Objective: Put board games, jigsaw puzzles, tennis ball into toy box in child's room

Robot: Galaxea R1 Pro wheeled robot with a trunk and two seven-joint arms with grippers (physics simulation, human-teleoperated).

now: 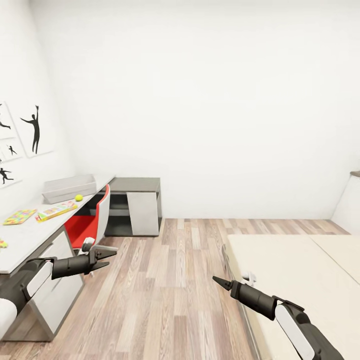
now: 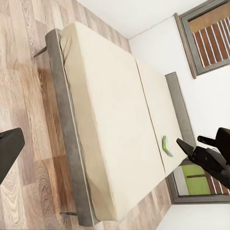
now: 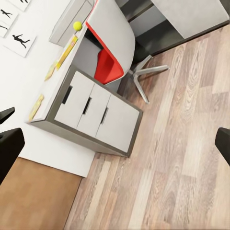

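The toy box (image 1: 68, 187) sits at the left of the head view, on the far end of the table (image 1: 30, 235), against the wall. The tennis ball (image 1: 79, 197) lies on the tabletop just in front of the toy box, apart from it. A board game (image 1: 56, 210) lies flat nearer the camera, with one jigsaw puzzle (image 1: 19, 216) beside it toward the left edge. A second jigsaw puzzle (image 1: 3, 244) shows partly at the frame's left edge. A red and grey chair (image 1: 92, 222) stands at the table's front.

The bed (image 1: 300, 280) occupies the lower right of the head view. In the left wrist view, a green-edged board game (image 2: 167, 146) lies on the mattress near the headboard.

The left gripper (image 1: 106, 257) hangs over the floor (image 1: 165, 280) at lower left, fingers spread wide, holding nothing. The right gripper (image 1: 218, 281) hangs at lower centre beside the bed edge; its fingers taper to a single point there, yet in the right wrist view the fingertips (image 3: 9, 148) stand far apart, holding nothing.
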